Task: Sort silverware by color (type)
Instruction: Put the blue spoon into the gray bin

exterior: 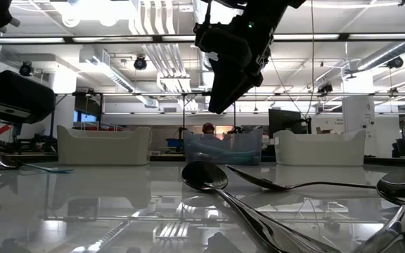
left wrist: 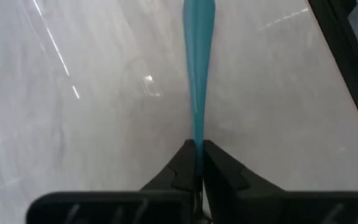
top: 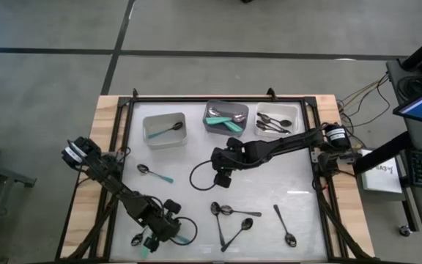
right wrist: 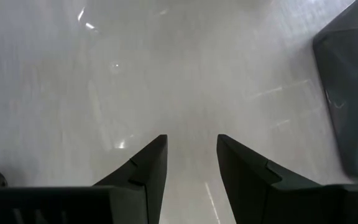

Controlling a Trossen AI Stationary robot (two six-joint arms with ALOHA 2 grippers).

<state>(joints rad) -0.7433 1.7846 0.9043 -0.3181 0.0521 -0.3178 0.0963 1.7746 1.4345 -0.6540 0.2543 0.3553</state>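
My left gripper (top: 154, 236) is at the table's near left, shut on a teal-handled spoon (left wrist: 197, 68); its teal end (top: 146, 249) shows beside the gripper in the high view. My right gripper (top: 222, 178) hangs open over the middle of the table, and nothing is between its fingers (right wrist: 191, 155). Another teal-handled spoon (top: 154, 173) lies flat left of centre. Several dark and silver spoons (top: 229, 218) lie near the front edge. At the far side, the left bin (top: 164, 130) holds a teal-handled spoon, the middle bin (top: 226, 117) teal ones and the right bin (top: 277, 119) dark ones. My left gripper pinches the narrow part of the spoon's teal handle (left wrist: 197, 138) between its two fingertips. The fingers slant down from above, and the handle runs on ahead of them in line with the fingers. The handle lies close along the table; whether it is lifted, I cannot tell.
A dark frame (top: 123, 147) runs round the white table top. A black cable (top: 196, 176) loops beside my right gripper. One dark spoon (top: 284, 226) lies alone at the near right. The bare white surface (top: 284, 176) stretches across the right middle.
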